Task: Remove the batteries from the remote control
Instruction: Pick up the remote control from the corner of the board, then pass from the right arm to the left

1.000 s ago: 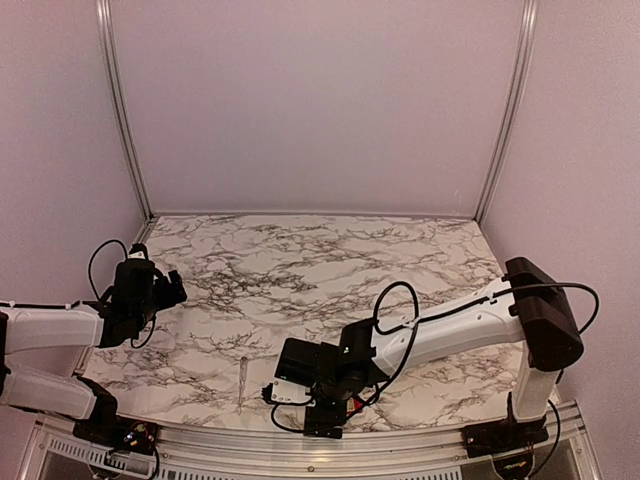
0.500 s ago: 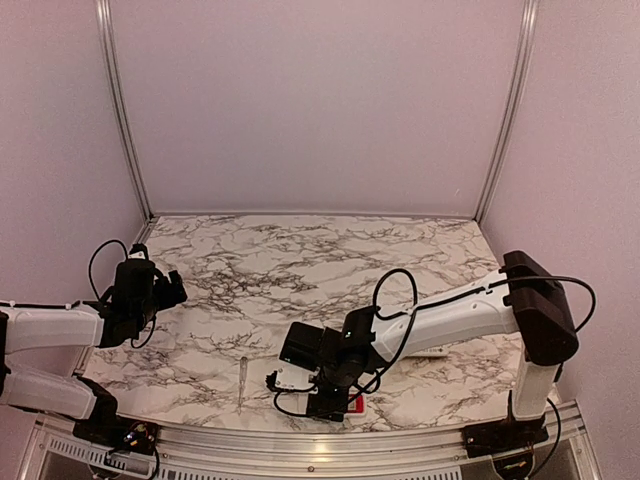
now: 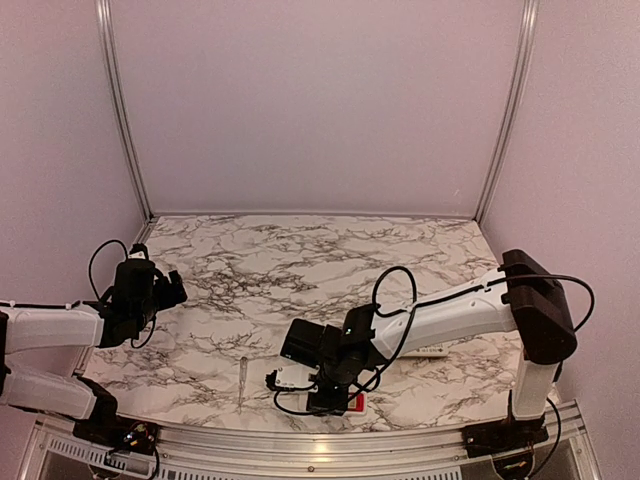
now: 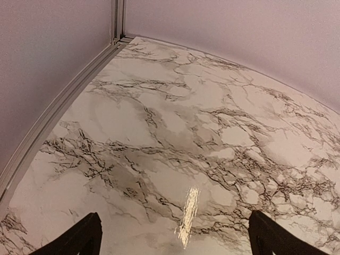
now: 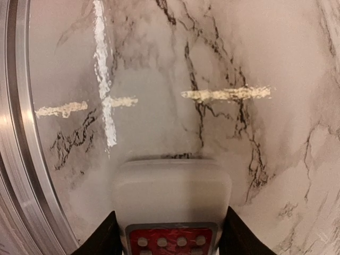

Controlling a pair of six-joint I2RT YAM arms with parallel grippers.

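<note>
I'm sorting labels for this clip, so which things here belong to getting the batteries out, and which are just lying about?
Part of the job: remote, gripped by the right tool; no batteries show.
Lying about: thin pale mark on the table; pale piece half under the right arm; left tool, open and holding nothing.

R arm shifted, remote w/ it
Right gripper [image 3: 322, 398] & the white-and-red plastic remote control [image 5: 171, 194] btwn its fingers moved slightly toward 12 o'clock; forearm swung same way, exposing a flat pale cover piece [image 3: 432, 352] at its 6 o'clock edge.
</note>
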